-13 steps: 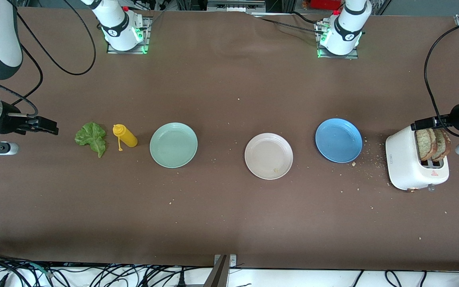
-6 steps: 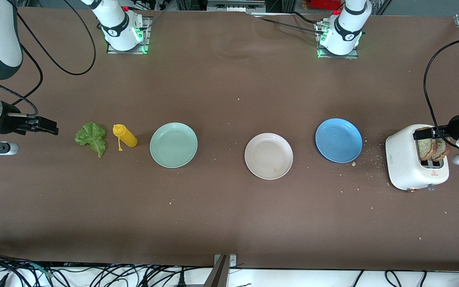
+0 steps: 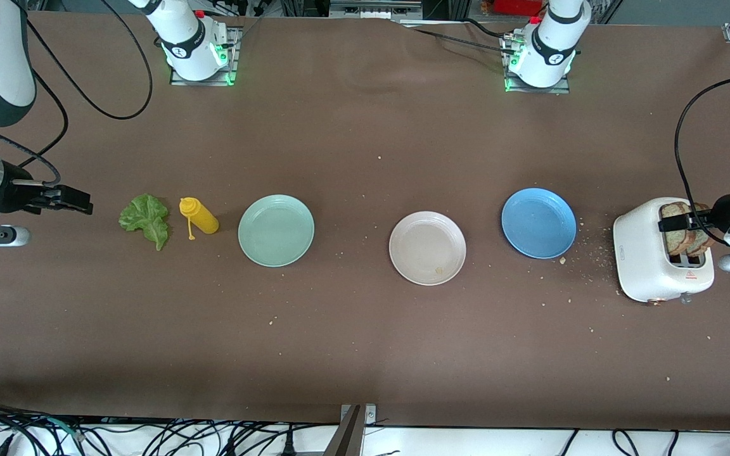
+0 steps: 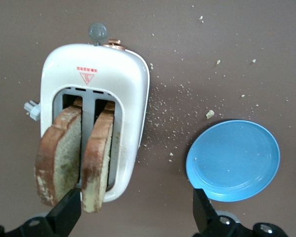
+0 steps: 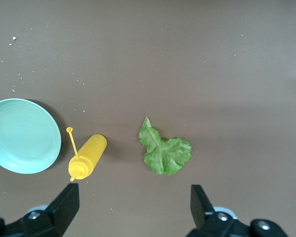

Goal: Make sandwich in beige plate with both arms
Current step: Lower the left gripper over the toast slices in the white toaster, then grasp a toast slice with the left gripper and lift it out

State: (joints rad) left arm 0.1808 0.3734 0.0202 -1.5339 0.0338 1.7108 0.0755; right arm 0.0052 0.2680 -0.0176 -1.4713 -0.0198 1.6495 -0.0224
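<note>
At the left arm's end of the table, a white toaster (image 3: 661,250) stands with two slices of brown bread (image 4: 74,160) upright in its slots. The left gripper (image 3: 678,223) hangs directly over these slices with its jaws released and spread wide; in the left wrist view one black finger (image 4: 66,215) sits just beside the slices, and nothing is grasped. Crumbs lie scattered on the table between the toaster and the blue plate (image 3: 538,223).

The beige plate (image 3: 427,247) lies near the middle of the table, between the blue plate and the mint-green plate (image 3: 276,230), and holds only a small crumb.

Toward the right arm's end, a yellow squeeze bottle (image 3: 198,216) lies on its side just beside the mint-green plate, and the lettuce leaf (image 3: 146,218) lies flat beside the bottle. The right gripper (image 3: 70,201) waits over the table edge near the lettuce, jaws released and holding nothing.
</note>
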